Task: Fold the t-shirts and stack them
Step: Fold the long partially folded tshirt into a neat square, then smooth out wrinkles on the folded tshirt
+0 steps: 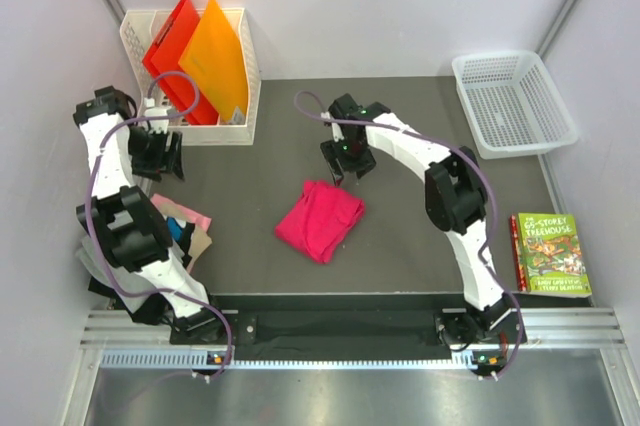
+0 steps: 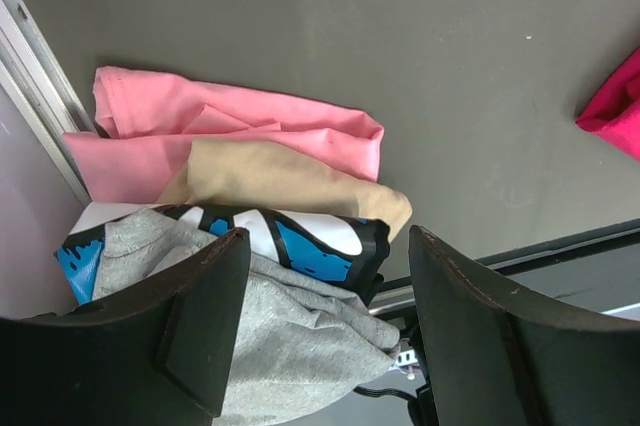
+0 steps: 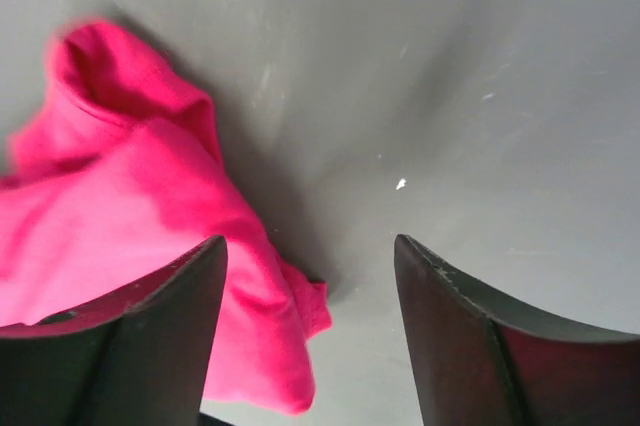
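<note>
- From above: the magenta shirt (image 1: 320,218) lies folded mid-table (image 1: 420,246), its long axis running slantwise from far to near. The right gripper (image 1: 340,170) hangs just beyond its far edge and is plainly the nearer one. The left gripper (image 1: 160,160) is well off to the left, above the stack of folded shirts (image 1: 192,228).
- Left wrist: the jaws are apart with nothing between them. Only this view sorts the stack: pale pink shirt (image 2: 250,131), tan shirt (image 2: 290,178), a blue printed one (image 2: 305,238) and grey shirt (image 2: 290,336). The magenta one only peeks in at the right edge.
- Right wrist: the jaws are spread and empty. The magenta cloth lies to their left, reaching under one finger (image 3: 150,346), with bare table ahead. I'd guess a sideways shift before any pinch.
</note>
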